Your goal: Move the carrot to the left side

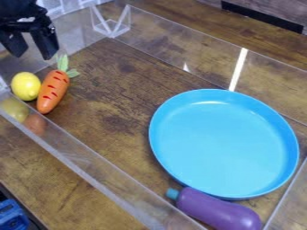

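Carrot [50, 90] lying at left of frame on the wooden bench [132, 81], just beside the yellow lemon [25, 86]. Up top left, end effector [28, 42] spread apart, gripping nothing, clear above the carrot.

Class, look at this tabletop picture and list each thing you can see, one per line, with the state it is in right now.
gripper: open, empty, raised clear of the carrot
carrot: lying on the table at the left, free of the gripper, leafy top pointing away from the camera, beside the lemon
lemon: resting on the table, untouched
blue plate: flat on the table, empty
eggplant: lying on its side by the plate's near rim
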Robot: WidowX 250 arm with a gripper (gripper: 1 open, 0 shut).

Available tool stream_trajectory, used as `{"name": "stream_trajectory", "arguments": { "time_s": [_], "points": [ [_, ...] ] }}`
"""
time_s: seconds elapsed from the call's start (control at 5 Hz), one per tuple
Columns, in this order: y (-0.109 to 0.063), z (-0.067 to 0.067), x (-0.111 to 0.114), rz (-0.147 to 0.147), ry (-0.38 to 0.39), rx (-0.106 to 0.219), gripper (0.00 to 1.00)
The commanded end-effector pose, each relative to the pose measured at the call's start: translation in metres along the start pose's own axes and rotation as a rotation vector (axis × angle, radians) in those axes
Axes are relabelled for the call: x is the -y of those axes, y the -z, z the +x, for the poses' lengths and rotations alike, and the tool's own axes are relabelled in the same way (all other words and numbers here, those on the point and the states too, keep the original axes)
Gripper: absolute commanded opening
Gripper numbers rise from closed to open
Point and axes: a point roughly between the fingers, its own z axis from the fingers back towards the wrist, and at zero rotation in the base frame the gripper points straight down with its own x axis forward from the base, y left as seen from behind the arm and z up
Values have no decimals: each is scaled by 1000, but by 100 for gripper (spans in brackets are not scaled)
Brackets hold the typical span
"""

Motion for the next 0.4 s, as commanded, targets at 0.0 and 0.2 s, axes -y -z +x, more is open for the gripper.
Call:
{"name": "stream_trajectory", "arguments": {
  "time_s": [0.0, 0.2],
  "points": [
    [-13, 15, -14, 18, 17, 65, 100],
    [-18, 14, -10, 9, 37, 60, 100]
  ]
}}
